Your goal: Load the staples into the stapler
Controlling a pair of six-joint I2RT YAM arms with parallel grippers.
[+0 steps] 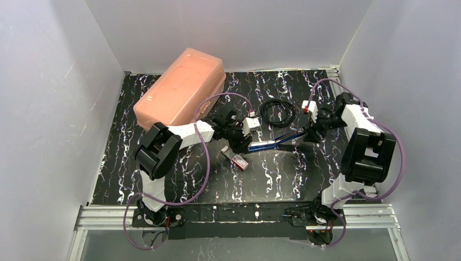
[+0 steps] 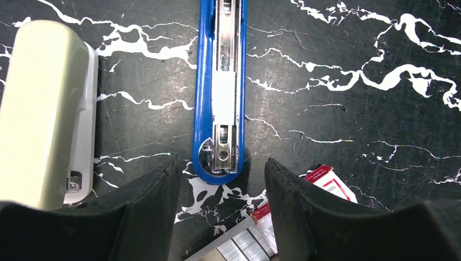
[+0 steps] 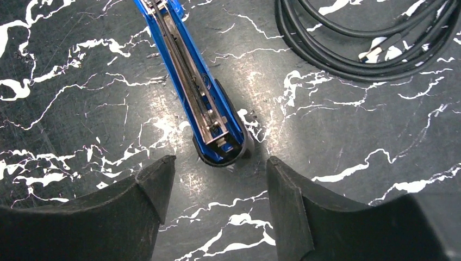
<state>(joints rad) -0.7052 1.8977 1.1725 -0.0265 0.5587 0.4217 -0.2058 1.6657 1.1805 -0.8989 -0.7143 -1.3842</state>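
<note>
Stapler [image 2: 220,98]: length cut by the top edge in both wrist views; staples [image 2: 328,180]: box half hidden behind the left jaws, tray cut by the bottom edge, label print partly hidden; cable [image 3: 296,32]: coil cut by top and right edges.

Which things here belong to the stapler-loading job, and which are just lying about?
Job: blue stapler, lying open; staples box, tray partly out.
Lying about: large salmon-pink case; coiled black cable; cream-white object beside the stapler.
</note>
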